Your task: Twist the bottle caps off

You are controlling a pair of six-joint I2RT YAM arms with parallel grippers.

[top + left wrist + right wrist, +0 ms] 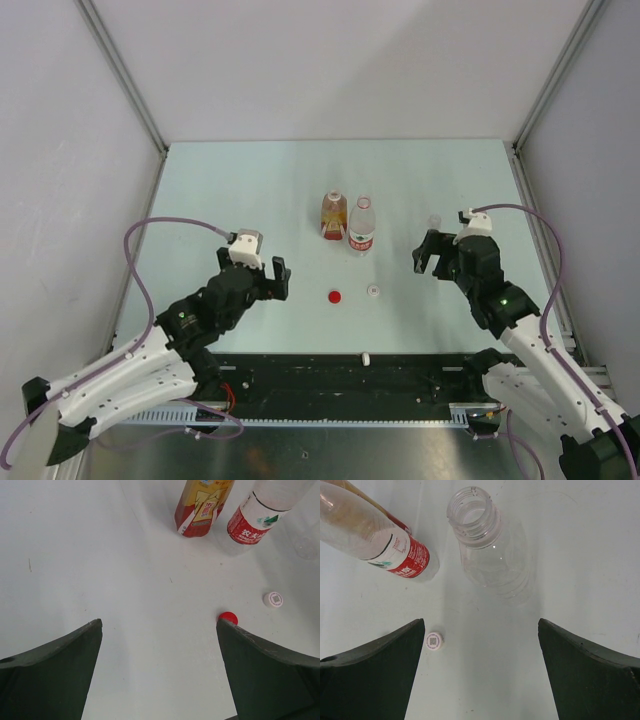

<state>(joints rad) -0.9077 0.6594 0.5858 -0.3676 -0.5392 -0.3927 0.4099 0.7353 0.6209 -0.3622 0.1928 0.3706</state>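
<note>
Three bottles stand on the table: an amber one (334, 215), one with a red-and-white label (361, 226) and a plain clear one (434, 222). The plain bottle (487, 545) has an open neck with no cap. A red cap (334, 296) and a white cap (373, 291) lie loose in front of the bottles. Another white cap (367, 357) lies at the table's front edge. My left gripper (272, 278) is open and empty, with the red cap (228, 616) on the table well beyond and below its fingers. My right gripper (430, 255) is open and empty, just short of the plain bottle.
The table (250, 190) is pale green, with grey walls on three sides and a metal frame post at each back corner. A black rail (330, 385) runs along the near edge between the arm bases. The amber (200, 505) and labelled (255, 517) bottles stand close together.
</note>
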